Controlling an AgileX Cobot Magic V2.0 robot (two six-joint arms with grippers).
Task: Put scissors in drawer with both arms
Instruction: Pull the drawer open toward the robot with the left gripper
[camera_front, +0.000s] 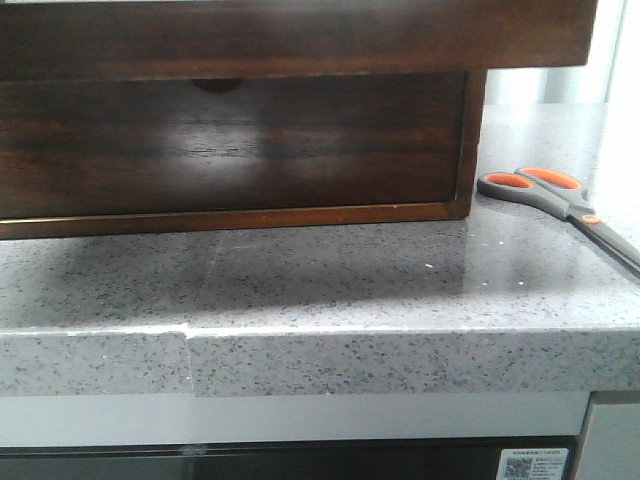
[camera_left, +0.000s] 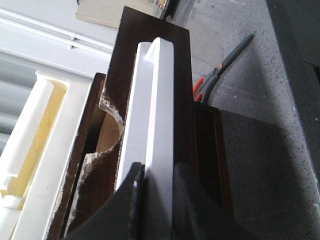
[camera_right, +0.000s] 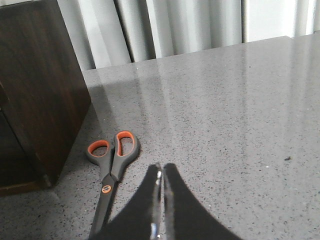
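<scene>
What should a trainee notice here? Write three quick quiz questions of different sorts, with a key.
1. True or false: the scissors already lie inside the drawer.
2. In the front view, where do the scissors lie relative to the cabinet? A. to its left; B. to its right, on the counter; C. on top of it.
3. Fill in: the right gripper is ____ and holds nothing.

Key: 1 false; 2 B; 3 shut.
</scene>
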